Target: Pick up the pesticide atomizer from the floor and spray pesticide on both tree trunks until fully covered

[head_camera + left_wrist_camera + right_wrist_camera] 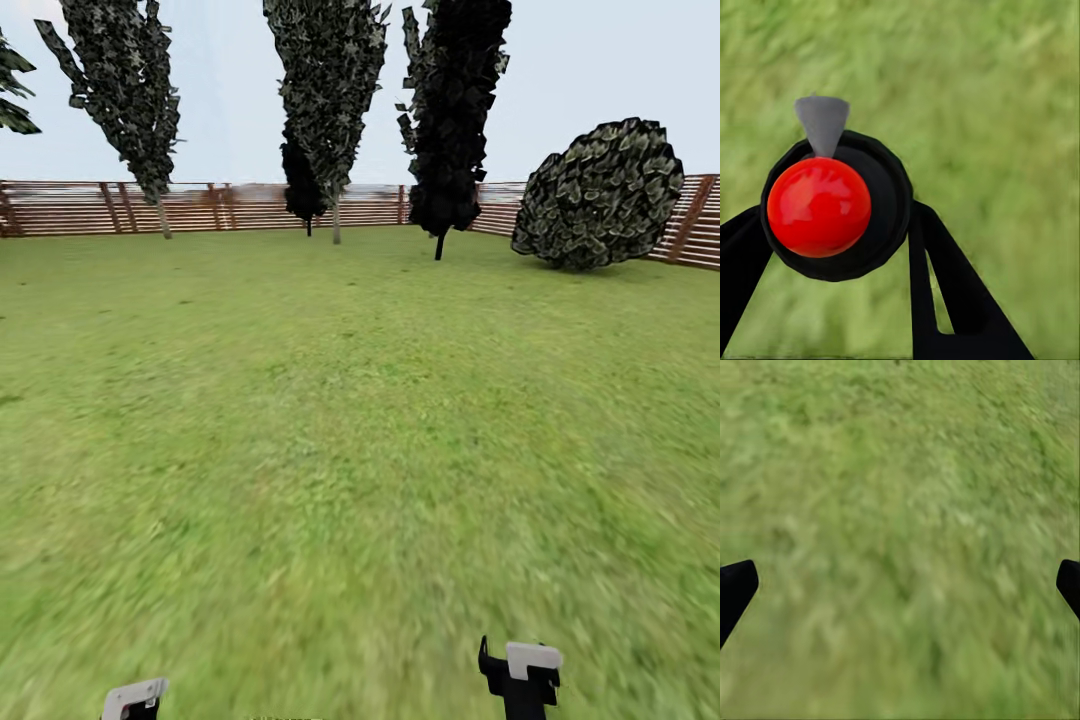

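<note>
From the head camera we see a green lawn (360, 450) running to a brown slatted fence (230, 207). In front of that fence stand narrow dark-leaved trees (330, 90) and a round bush (600, 195). Our left wrist camera adds what that view lacks: the pesticide atomizer (832, 206), red top towards us, clenched between the left gripper (836, 225) jaws above grass. The right gripper (900, 585) jaws are spread apart, holding nothing. We can read no label.
</note>
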`<state>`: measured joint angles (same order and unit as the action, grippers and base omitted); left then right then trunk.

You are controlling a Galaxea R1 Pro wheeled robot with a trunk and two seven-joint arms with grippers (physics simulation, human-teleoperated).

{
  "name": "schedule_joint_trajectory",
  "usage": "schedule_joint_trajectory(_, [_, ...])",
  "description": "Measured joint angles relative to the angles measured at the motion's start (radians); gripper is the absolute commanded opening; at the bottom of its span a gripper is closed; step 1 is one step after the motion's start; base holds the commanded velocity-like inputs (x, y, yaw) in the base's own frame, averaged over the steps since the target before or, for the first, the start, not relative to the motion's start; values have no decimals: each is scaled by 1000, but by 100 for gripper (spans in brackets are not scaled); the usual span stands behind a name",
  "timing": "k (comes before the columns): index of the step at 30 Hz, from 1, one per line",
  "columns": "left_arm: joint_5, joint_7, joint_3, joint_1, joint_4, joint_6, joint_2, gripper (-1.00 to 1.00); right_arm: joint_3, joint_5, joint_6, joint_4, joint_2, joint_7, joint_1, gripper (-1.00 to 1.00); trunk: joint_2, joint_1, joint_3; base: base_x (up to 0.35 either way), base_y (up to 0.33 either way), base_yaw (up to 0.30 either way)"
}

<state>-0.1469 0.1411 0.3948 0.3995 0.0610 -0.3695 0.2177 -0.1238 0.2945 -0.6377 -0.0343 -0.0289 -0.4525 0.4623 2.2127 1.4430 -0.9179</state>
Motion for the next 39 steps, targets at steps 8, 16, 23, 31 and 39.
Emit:
schedule_joint_trajectory(8, [1, 0, 0, 0, 0, 0, 0, -100, 0, 0, 0, 0, 0, 0, -1, 100, 0, 0, 0, 0, 0, 282])
schedule_joint_trajectory(16, [2, 0, 0, 0, 0, 0, 0, -100, 0, 0, 0, 0, 0, 0, -1, 100, 0, 0, 0, 0, 0, 282])
schedule_joint_trajectory(23, [1, 0, -1, 0, 0, 0, 0, -100, 1, 0, 0, 0, 0, 0, -2, 100, 0, 0, 0, 0, 0, 281])
schedule_joint_trajectory(31, [0, 0, -1, 0, 0, 0, -2, -100, 0, 0, 0, 0, 0, 0, -2, 100, 0, 0, 0, 0, 0, 281])
schedule_joint_trajectory(39, [0, 0, -1, 0, 0, 0, -2, -100, 1, 0, 0, 0, 0, 0, -3, 100, 0, 0, 0, 0, 0, 282])
